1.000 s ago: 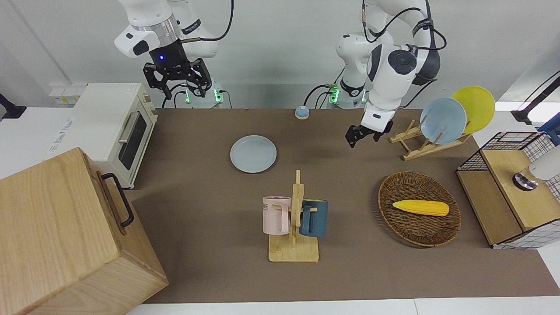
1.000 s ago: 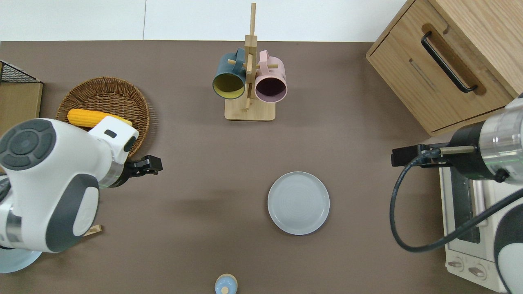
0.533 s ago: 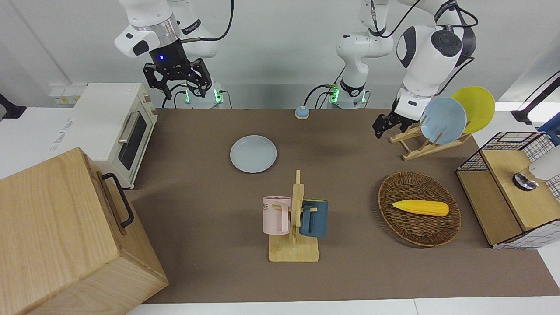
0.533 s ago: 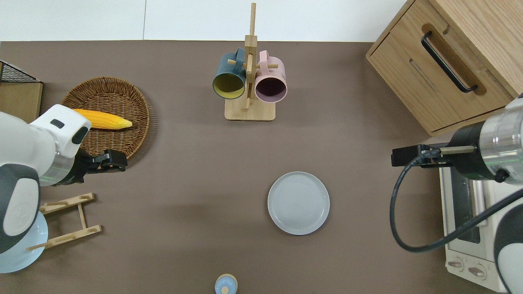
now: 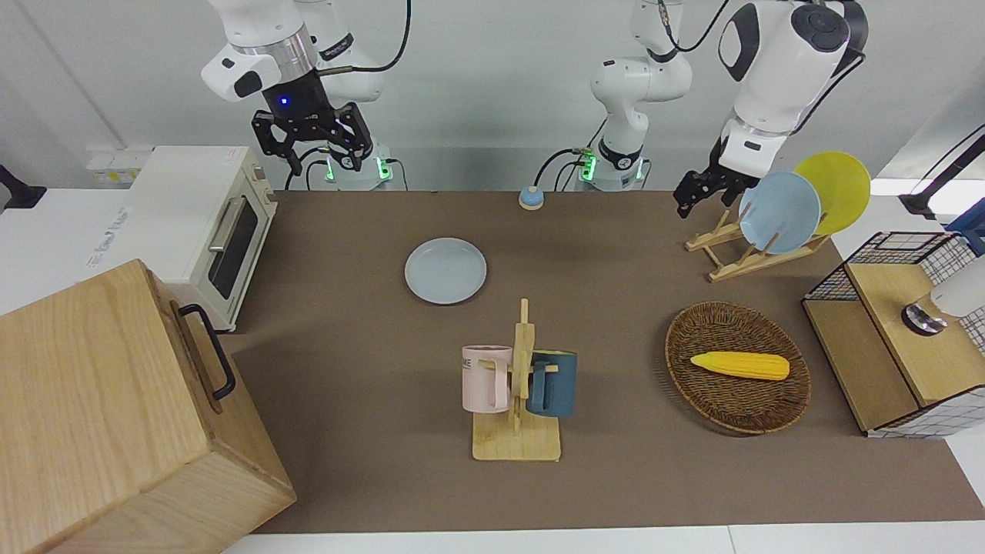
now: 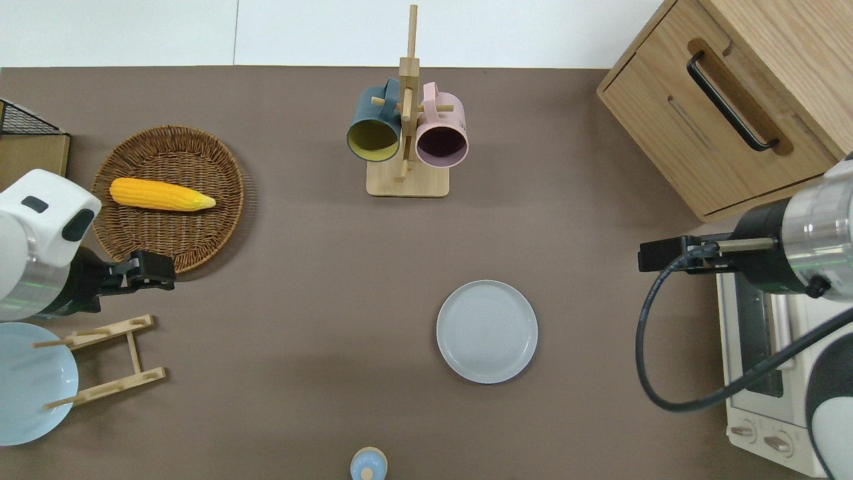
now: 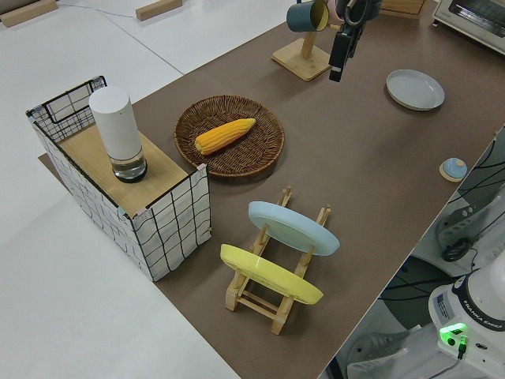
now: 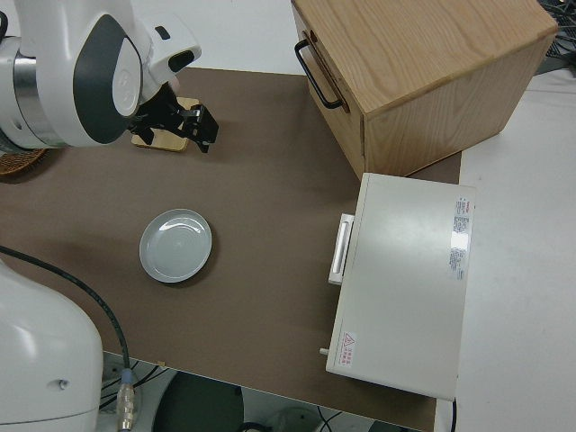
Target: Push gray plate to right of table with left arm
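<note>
A tabletop scene with two robot arms, described outward from the left gripper (image 6: 156, 272). It hangs in the air holding nothing, and its fingers are spread wide open. Directly below and around it sit the nearest things: the edge of a wicker basket (image 6: 220, 227) holding a corn cob (image 6: 160, 193), and a wooden plate rack (image 6: 77, 341) carrying a bluer plate (image 5: 779, 211) and a yellow plate (image 5: 835, 188), stood on edge to store them. Well apart from the gripper, toward the right arm's end of the table (image 6: 320, 267), the gray plate (image 6: 486, 331) lies flat and untouched by either arm. Judging by that wide gap, the pushing contact is over and the arm appears clear of the work. Farther still, the right gripper (image 5: 312, 138) is parked.
</note>
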You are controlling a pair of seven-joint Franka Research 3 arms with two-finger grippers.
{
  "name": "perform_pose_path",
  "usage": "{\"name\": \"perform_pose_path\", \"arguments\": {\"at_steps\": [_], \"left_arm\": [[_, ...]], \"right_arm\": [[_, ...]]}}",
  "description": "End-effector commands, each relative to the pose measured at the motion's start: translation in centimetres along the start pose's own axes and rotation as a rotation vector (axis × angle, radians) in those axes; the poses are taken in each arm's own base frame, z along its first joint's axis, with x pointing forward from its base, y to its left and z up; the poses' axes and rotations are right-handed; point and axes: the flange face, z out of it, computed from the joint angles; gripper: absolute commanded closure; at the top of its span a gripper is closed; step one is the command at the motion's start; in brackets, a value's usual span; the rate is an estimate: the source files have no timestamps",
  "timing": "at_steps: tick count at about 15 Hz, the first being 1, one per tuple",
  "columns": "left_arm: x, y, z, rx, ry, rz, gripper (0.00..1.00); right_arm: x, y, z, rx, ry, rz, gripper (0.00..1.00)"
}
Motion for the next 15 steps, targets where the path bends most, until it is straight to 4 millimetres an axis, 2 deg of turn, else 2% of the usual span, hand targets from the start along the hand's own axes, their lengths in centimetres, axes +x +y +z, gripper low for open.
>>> {"name": "perform_pose_path", "arguments": {"at_steps": [1, 3, 10, 15], "left_arm": [[-1.0, -0.3, -3.8, -0.007, -0.021, 0.013, 0.01], [-1.2, -0.4, -4.8, -0.007, -0.025, 0.011, 0.01], [-1.5, 1.2, -4.8, -0.005, -0.021, 0.031, 0.01], [-1.4, 1.0, -5.1, -0.010, -0.013, 0.024, 0.01]], "right_arm": [[0.1, 0.0, -0.3, 0.018, -0.002, 0.003, 0.005], [0.1, 0.0, -0.3, 0.018, -0.002, 0.003, 0.005], [0.1, 0.0, -0.3, 0.018, -0.002, 0.003, 0.005], [0.1, 0.0, -0.3, 0.018, -0.002, 0.003, 0.005]]}}
